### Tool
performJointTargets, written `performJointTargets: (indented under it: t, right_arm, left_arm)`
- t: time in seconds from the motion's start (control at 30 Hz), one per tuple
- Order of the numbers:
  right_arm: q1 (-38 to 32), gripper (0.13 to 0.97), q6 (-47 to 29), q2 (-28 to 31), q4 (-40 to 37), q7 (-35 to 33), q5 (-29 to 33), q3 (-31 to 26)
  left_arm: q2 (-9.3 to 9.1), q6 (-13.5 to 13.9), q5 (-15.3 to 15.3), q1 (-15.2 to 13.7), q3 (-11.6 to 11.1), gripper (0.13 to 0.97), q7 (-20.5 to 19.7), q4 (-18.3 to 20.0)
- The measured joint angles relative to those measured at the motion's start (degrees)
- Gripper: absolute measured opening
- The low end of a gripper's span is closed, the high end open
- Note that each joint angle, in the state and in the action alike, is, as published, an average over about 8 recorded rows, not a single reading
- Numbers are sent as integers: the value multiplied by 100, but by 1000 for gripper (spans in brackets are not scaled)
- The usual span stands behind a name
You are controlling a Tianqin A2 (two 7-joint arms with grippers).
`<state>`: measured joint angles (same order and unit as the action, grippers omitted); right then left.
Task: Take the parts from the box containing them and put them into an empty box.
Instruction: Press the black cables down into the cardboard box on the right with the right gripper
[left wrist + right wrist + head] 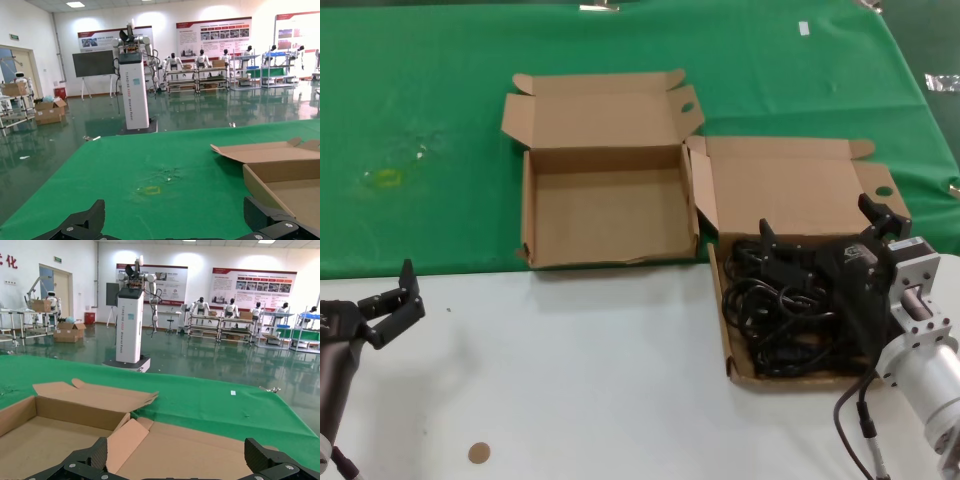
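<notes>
Head view: you're hovering right gripper [825, 235], fingers wide, over cords [775, 310] lying in shallow box [720, 285]. Taller box [532, 165] sitting empty; nothing transferred. Left gripper [392, 300] idling open, near table [600, 370] edge.

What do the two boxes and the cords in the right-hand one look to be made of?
Both the empty box and the box containing them look like plain brown cardboard, matte, with folded flaps. The black power cords appear rubber or plastic sheathed, slightly glossy. The right claw hangs above them.
</notes>
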<state>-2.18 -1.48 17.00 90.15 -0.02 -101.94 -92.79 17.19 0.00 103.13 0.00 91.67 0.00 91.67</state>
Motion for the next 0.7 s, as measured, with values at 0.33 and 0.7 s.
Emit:
performJointTargets:
  t: [0.33, 0.7]
  right_arm:
    - [0, 966, 0, 0, 0, 0, 0, 0]
    - [0, 966, 0, 0, 0, 0, 0, 0]
  left_arm:
    - [0, 0, 0, 0, 0, 966, 0, 0]
    - [0, 0, 0, 0, 0, 966, 0, 0]
